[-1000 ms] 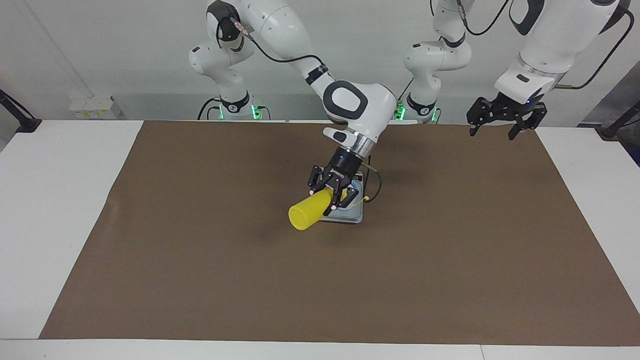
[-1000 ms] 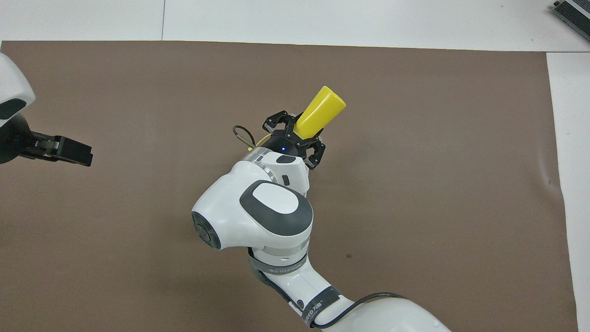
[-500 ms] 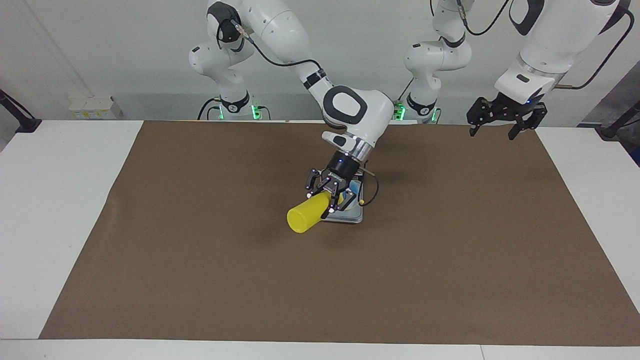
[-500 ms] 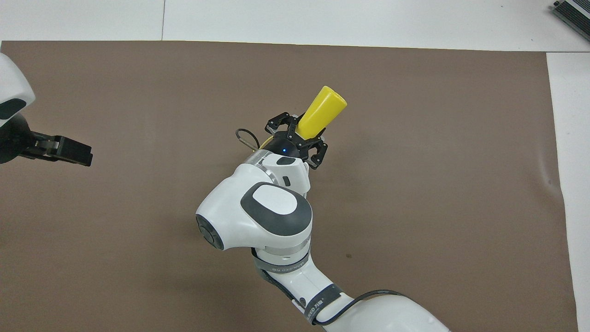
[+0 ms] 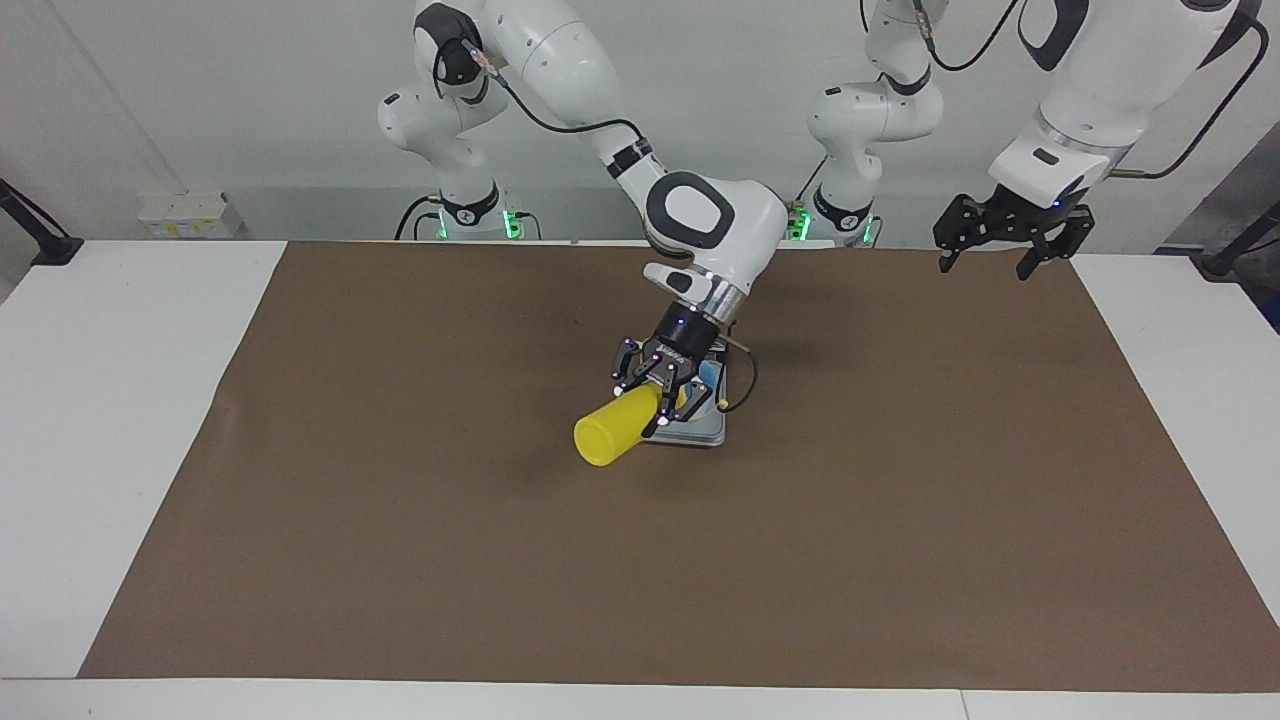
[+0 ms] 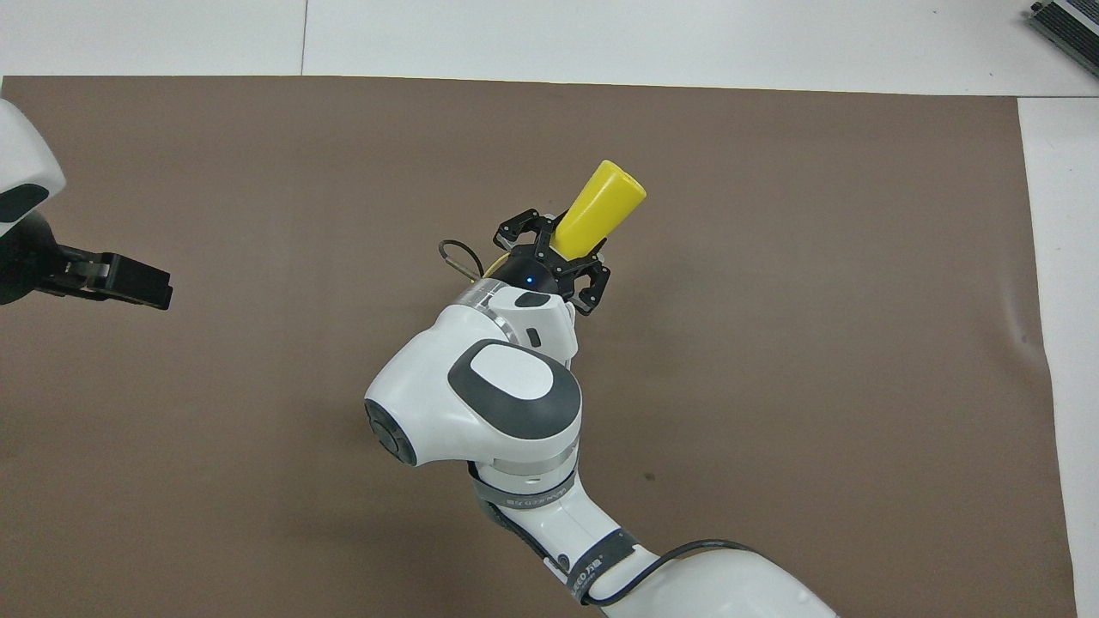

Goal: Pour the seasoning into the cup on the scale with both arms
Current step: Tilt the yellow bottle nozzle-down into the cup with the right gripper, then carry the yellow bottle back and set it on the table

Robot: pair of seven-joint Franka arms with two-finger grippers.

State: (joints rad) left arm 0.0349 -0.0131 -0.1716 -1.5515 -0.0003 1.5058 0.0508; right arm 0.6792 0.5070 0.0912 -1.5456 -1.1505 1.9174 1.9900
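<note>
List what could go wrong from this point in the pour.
The right gripper grips the yellow bottle near its nozzle end, tipped over the cup on the scale; the long body hangs out unsupported and may pivot or slip.

The cup is mostly hidden, so seasoning may miss it.

The left gripper waits away, steadying nothing.

One bottle, one cup, one scale, two pincers.

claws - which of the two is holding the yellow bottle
The right claw, over the scale, grips the tipped yellow bottle. The left claw waits empty over the left arm's end of the table.
</note>
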